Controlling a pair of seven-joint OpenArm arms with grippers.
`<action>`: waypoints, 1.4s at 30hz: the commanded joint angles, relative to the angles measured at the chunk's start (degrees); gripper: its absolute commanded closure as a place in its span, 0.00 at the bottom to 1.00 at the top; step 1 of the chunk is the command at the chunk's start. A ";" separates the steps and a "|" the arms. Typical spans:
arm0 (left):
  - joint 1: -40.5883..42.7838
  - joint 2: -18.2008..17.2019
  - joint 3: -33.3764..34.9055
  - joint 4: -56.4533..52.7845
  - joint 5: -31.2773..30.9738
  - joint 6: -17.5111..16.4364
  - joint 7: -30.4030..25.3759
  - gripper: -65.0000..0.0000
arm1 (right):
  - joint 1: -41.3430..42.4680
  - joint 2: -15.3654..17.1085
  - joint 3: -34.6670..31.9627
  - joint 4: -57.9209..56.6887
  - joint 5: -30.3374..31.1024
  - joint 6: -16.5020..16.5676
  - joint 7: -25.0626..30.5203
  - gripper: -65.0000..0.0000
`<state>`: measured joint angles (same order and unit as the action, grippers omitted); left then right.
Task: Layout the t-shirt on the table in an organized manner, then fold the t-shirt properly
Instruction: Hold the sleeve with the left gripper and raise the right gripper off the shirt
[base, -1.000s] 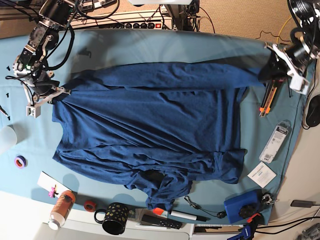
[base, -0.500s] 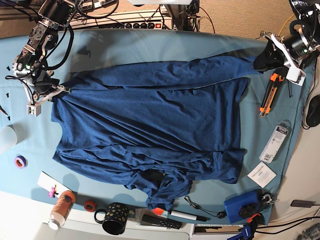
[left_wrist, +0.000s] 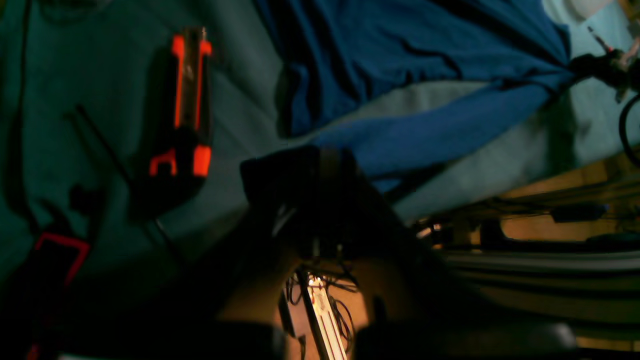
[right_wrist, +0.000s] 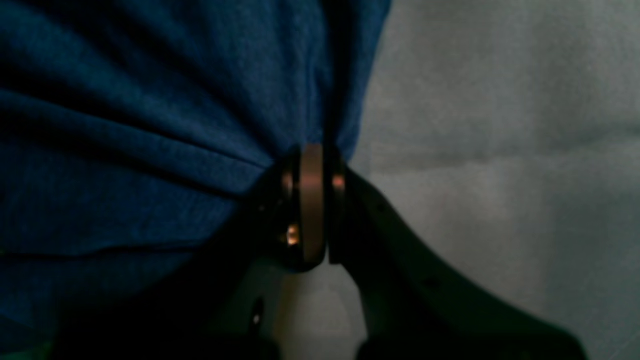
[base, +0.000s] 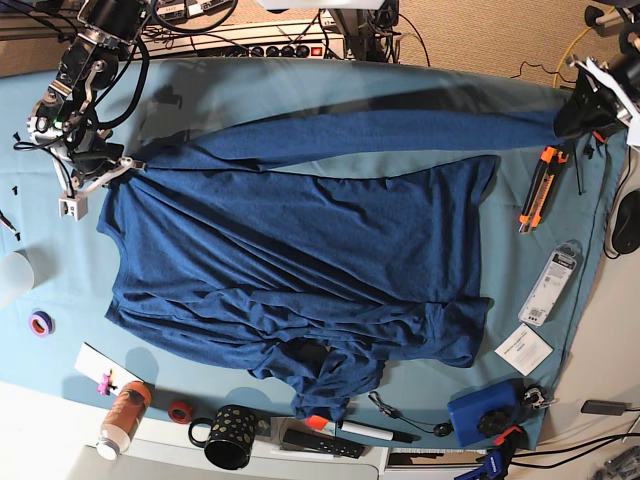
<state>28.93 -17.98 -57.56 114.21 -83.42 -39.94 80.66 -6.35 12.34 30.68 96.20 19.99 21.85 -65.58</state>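
The dark navy t-shirt (base: 300, 250) lies spread over the teal table (base: 300, 90), neck and bunched folds toward the near edge. Its far hem is pulled up into a taut band (base: 380, 130) strung between both grippers, with teal cloth showing under it. My right gripper (base: 118, 165) at the left is shut on one hem corner; in the right wrist view its closed fingertips (right_wrist: 312, 150) pinch gathered fabric (right_wrist: 150, 150). At the far right, my left gripper (base: 572, 118) is shut on the other end; the left wrist view shows it dark (left_wrist: 310, 170) with the band (left_wrist: 440, 132) running away.
An orange utility knife (base: 538, 190) (left_wrist: 187, 100) lies just below the left gripper. A white packet (base: 552, 283), a card (base: 523, 349) and a blue box (base: 480, 415) line the right side. A mug (base: 232, 437), bottle (base: 122, 418), tape roll (base: 40, 323) and pen (base: 370, 432) sit along the near edge.
Both grippers have moved toward the far edge, the left one farther and outward. The hem has risen off the shirt into a stretched band, uncovering teal cloth beneath.
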 joint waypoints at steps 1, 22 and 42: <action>0.37 -1.07 -0.48 0.76 -1.58 -0.06 -0.66 1.00 | 0.44 0.96 0.15 0.83 0.35 -0.22 0.35 1.00; 0.79 -1.09 -0.48 0.76 -1.58 -0.06 -0.66 1.00 | -2.38 0.98 0.15 0.87 1.42 1.36 -4.42 1.00; 0.74 -1.09 -0.48 0.76 -1.58 -0.06 -0.66 1.00 | -1.81 1.01 0.15 0.87 6.03 6.54 0.81 0.59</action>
<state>29.52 -18.00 -57.56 114.21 -83.46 -39.94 80.62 -8.86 12.62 30.70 96.40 25.02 28.34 -65.80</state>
